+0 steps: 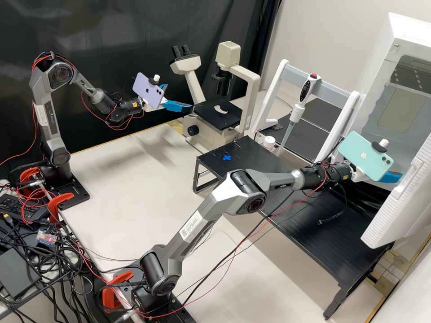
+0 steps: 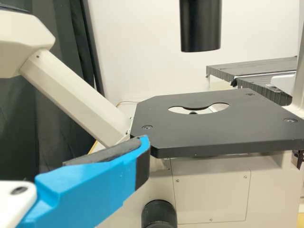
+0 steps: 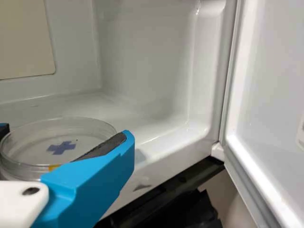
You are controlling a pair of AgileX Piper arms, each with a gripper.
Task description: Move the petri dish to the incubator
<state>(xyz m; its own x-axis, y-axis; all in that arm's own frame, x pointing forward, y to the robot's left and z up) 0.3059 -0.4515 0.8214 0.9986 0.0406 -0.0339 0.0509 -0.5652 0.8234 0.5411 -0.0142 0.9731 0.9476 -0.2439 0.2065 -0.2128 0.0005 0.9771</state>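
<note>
Petri dish [image 3: 54, 149] is pinched between the right jaws at the incubator's mouth [image 3: 147, 61]; carried too low, I'd say, it could clip the sill [image 3: 167, 170] and tip. Left jaws gape, empty.

pale tabletop [image 1: 134, 175] — black stand [image 1: 310, 229], microscope [image 1: 249, 74], two arm bases [image 1: 78, 195] on it

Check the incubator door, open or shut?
Open. In the right wrist view the door stands swung out at an angle, with the pale inside of the incubator exposed beside it.
</note>
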